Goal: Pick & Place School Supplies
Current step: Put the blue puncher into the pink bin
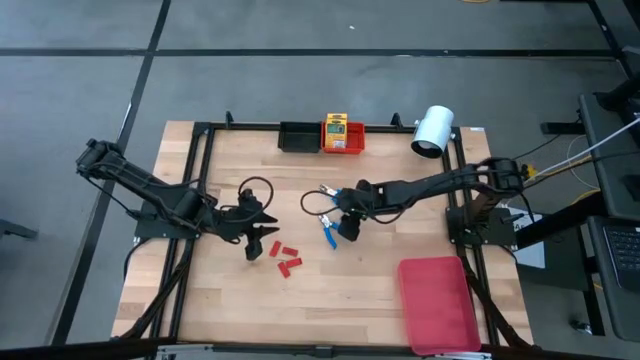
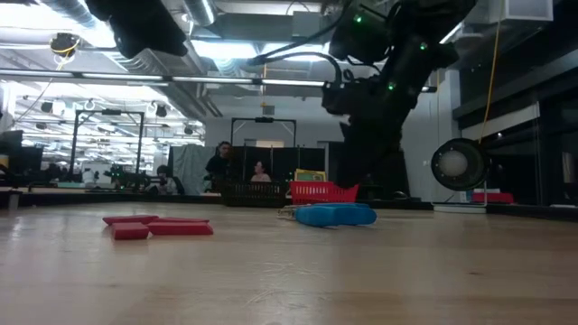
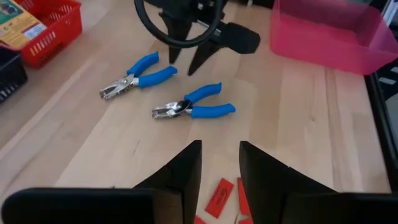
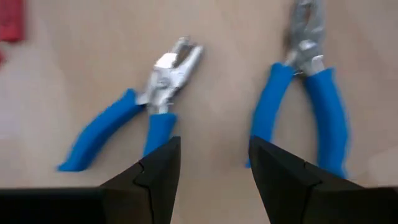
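Both grippers spread open and empty above the wooden table (image 1: pixel 380 300), pliers and red pieces lying loose mid-table.

Right gripper (image 4: pixel 214 165) hovering low over the two blue-handled pliers, fingers (image 4: pixel 155 174) parted, gripping nothing; one pair of pliers (image 4: pixel 134 109) and the other pair (image 4: pixel 311 93) lying flat just beside each other, apart, handles pointing toward the fingers. Left gripper (image 3: pixel 219 163) to the left of them, fingers likewise spread, over the red pieces (image 1: pixel 284 258) scattered on the wood. Yellow-and-green printed box (image 1: pixel 334 132) sitting in the red bin (image 1: pixel 352 146) at the far edge, black bin (image 1: pixel 297 136) touching its left side. Flat red tray (image 1: pixel 437 303) at the near right corner.
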